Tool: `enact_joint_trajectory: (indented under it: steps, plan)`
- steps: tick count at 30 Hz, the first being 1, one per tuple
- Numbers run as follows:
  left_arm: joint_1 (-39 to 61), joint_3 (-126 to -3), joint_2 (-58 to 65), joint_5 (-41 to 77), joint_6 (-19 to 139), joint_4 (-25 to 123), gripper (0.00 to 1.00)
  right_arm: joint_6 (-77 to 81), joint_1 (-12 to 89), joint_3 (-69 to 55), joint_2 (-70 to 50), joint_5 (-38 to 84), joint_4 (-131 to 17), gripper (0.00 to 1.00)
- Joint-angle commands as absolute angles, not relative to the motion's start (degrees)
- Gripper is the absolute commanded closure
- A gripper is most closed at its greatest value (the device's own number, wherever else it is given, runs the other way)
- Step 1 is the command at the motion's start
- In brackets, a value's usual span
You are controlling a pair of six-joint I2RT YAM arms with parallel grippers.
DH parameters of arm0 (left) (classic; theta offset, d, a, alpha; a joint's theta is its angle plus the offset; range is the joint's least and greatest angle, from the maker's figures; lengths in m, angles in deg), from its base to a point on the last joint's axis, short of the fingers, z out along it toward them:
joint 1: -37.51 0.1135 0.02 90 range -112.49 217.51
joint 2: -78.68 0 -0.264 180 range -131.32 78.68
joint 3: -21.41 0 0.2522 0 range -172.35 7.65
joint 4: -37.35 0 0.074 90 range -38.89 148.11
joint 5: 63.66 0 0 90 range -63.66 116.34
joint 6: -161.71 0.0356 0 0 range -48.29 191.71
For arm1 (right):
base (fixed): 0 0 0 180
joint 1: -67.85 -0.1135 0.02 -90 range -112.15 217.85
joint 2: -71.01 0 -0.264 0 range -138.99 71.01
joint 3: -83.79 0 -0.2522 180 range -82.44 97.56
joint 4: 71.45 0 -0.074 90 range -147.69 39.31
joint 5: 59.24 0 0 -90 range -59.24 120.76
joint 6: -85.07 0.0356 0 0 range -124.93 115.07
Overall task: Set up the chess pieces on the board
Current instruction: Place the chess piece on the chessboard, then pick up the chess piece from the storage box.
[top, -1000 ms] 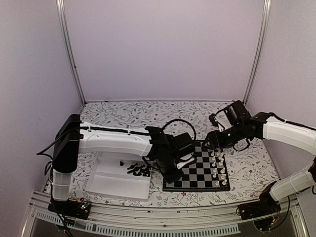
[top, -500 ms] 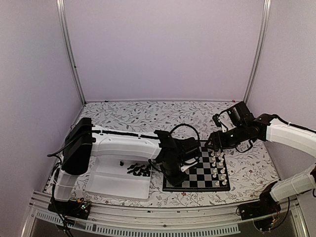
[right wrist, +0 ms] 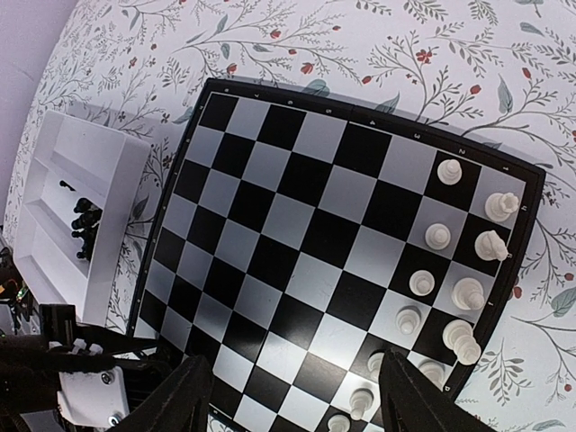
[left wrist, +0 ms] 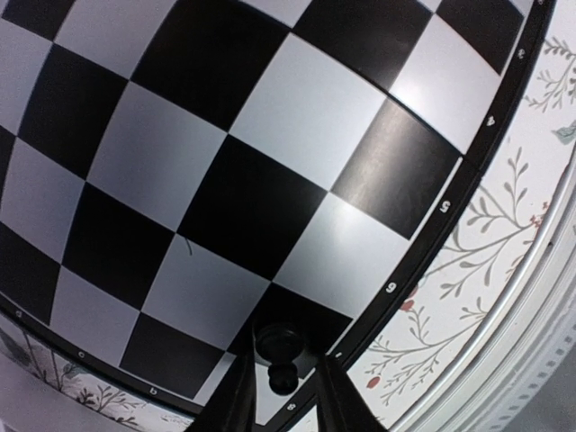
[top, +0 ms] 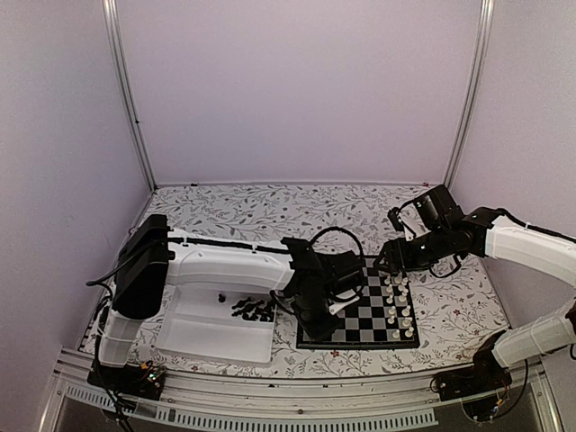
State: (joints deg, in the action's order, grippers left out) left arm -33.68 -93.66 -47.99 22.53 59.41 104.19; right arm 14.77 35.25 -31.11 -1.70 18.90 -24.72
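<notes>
My left gripper (top: 328,306) is opening around a tiny black chess piece (left wrist: 281,349), which stands upright between its fingers (left wrist: 236,396). It is low over a black square at the board's (top: 364,315) near left edge. I cannot tell whether the piece touches the board (left wrist: 225,162). More black pieces (top: 254,309) lie in the white tray (top: 193,337); they also show in the right wrist view (right wrist: 83,219). My right gripper (top: 389,261) is open and empty above the board's far right part (right wrist: 306,225).
Several white pieces (top: 399,301) stand in two files along the board's right edge, also seen from the right wrist (right wrist: 450,288). The tray (right wrist: 108,180) lies left of the board. The floral cloth (top: 270,211) covers the table.
My left arm lowered the black piece slightly at the board's near left edge, then held still. My right gripper shifted slightly right.
</notes>
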Motion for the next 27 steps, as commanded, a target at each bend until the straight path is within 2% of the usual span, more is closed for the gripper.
enact_joint_trajectory:
  steps: [1, 12, 21, 24, 27]
  plan:
    - [-34.47, -93.61, -47.97, 22.52, 59.0, 104.24, 0.71, 14.64, 35.51, -30.94, -1.94, 19.25, -25.33, 0.34]
    - [-34.4, -93.27, -45.83, 22.21, 60.29, 102.57, 0.65, 14.49, 35.68, -30.85, -2.37, 18.92, -25.42, 0.33]
    - [-30.08, -93.31, -31.6, 25.09, 61.86, 101.35, 0.48, 14.29, 35.98, -29.98, -2.59, 17.9, -25.35, 0.33]
    - [-26.57, -91.03, -27.41, 30.84, 58.46, 104.14, 0.49, 14.1, 36.02, -29.89, -3.52, 17.54, -25.69, 0.33]
    - [-20.87, -85.55, -24.78, 35.93, 52.93, 108.71, 0.56, 14.21, 36.08, -29.44, -4.4, 16.96, -26.53, 0.32]
